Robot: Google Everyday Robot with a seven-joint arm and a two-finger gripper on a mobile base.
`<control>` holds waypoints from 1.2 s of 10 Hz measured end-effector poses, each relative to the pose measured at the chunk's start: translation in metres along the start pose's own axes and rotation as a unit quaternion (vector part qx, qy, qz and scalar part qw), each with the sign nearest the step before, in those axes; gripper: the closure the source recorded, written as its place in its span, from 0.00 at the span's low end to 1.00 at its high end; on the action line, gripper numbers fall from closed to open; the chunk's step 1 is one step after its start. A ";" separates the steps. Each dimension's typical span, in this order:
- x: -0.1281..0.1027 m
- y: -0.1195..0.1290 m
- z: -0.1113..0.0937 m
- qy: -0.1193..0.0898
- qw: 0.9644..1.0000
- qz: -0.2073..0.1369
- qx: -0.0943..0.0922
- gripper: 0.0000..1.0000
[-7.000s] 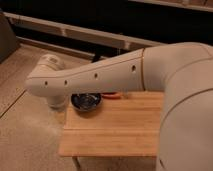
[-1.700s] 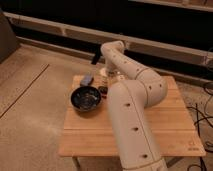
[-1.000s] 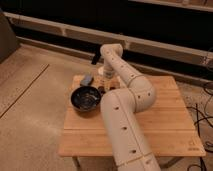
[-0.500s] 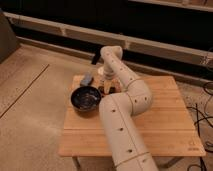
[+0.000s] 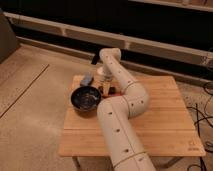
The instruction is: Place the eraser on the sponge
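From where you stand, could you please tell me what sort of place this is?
Probably a robotics lab or test area: a small wooden table on a speckled hard floor, loose cables lying beside it, and the arm's tool low over the table's far left, beside a dark bowl.

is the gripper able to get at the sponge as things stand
Probably yes: the gripper hangs low just beside the sponge, with nothing between them; the bowl sits nearer the camera, off that path.
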 end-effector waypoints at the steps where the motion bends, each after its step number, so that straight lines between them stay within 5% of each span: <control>1: -0.002 -0.002 -0.001 -0.002 1.000 -0.006 0.003 0.60; 5: -0.005 -0.005 0.000 -0.005 1.000 -0.020 0.010 0.98; 10: -0.004 -0.005 0.001 -0.004 1.000 -0.025 0.008 1.00; 12: -0.005 -0.016 -0.020 -0.003 0.999 -0.024 0.037 1.00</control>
